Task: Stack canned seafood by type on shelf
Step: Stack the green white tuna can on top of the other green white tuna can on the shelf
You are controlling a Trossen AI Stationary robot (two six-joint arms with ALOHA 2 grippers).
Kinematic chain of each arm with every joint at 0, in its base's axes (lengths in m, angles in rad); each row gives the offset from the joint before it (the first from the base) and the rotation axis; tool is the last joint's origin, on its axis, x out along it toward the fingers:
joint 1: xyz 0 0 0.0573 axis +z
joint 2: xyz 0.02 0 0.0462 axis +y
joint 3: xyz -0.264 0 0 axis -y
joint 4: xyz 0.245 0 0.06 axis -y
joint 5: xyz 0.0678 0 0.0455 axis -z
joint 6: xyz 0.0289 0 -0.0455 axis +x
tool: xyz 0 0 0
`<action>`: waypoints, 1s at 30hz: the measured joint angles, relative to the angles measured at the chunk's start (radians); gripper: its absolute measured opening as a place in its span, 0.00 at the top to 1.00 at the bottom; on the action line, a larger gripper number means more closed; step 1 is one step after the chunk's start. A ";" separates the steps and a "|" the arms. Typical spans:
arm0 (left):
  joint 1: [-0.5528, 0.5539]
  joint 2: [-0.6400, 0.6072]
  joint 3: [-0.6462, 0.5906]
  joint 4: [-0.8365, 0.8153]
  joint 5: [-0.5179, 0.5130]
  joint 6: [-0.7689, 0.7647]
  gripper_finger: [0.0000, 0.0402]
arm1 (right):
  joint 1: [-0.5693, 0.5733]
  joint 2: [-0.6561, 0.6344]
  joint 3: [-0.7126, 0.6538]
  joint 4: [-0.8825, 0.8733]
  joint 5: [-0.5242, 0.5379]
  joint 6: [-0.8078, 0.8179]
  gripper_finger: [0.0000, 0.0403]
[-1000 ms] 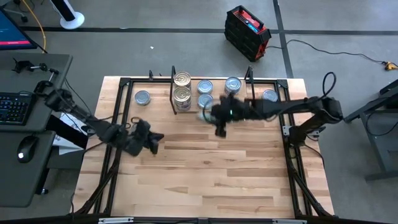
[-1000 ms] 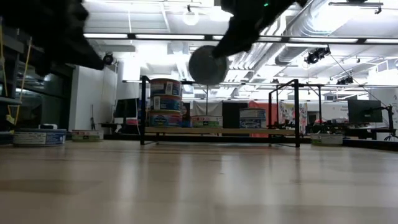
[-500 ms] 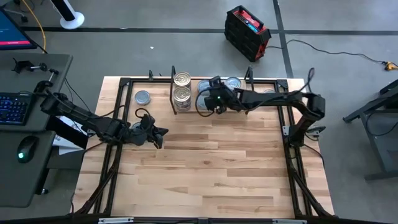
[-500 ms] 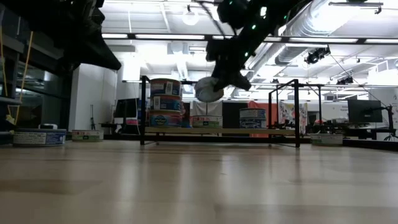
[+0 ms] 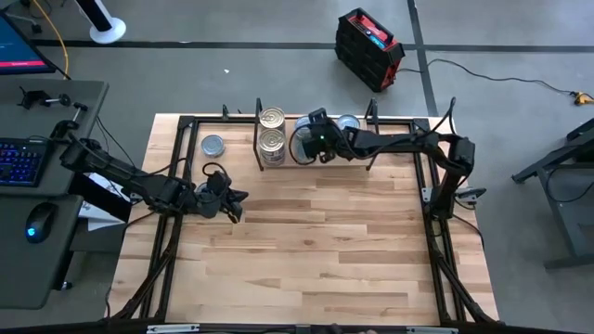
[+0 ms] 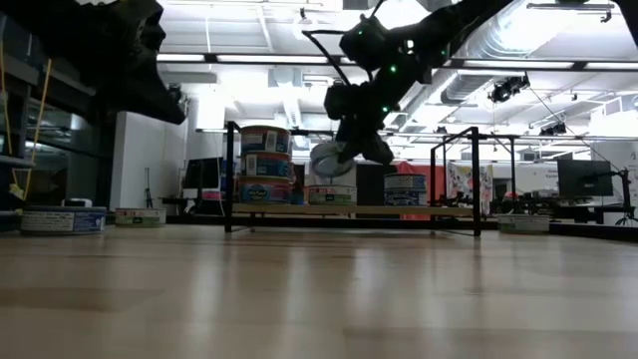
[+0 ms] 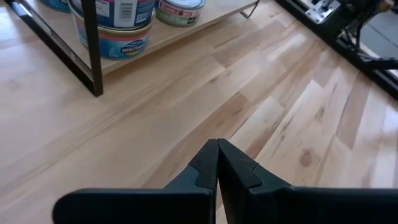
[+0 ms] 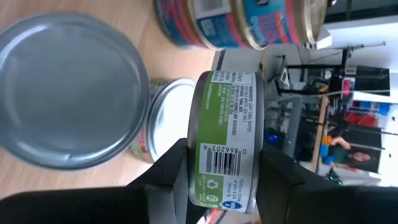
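Observation:
The shelf (image 5: 357, 160) stands along the table's far edge and carries several tins of canned seafood. A gold-lidded stack (image 5: 271, 141) is at its left end, with silver tins (image 5: 348, 122) further right. My right gripper (image 5: 303, 147) hovers over the shelf, shut on a green-labelled tin (image 8: 224, 124). That tin hangs just above a tin resting on the shelf board (image 6: 331, 194). My left gripper (image 5: 234, 199) is shut and holds nothing, above bare table near the shelf's left post. My right gripper pinches the green-labelled tin by its two flat faces, one finger (image 8: 171, 171) on each, so the barcoded side wall (image 8: 225, 152) faces the wrist camera. The fingers come from the table's right, slanting down. The tin (image 6: 329, 160) is tilted and lifted clear.
A loose silver tin (image 5: 213, 145) lies on the table left of the shelf. The shelf's black wire uprights (image 5: 257, 139) stand beside the gold stack. The wooden tabletop (image 5: 316, 250) in front of the shelf is bare.
My right gripper has carried its tin toward the table's far edge and a little left, and downward over the shelf. The wrist has rolled, so the tin has gone from standing on edge to a shallower tilt just above the shelf's tin.

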 joint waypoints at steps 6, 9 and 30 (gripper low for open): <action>0.000 0.000 0.000 -0.020 0.000 0.001 1.00 | -0.020 0.048 0.027 -0.014 -0.029 0.000 0.72; 0.000 0.000 0.000 -0.021 0.000 0.002 1.00 | -0.021 0.081 0.045 -0.014 -0.017 -0.002 0.72; 0.000 0.000 0.000 -0.029 0.006 -0.016 1.00 | -0.033 0.108 0.211 -0.219 -0.140 0.344 0.51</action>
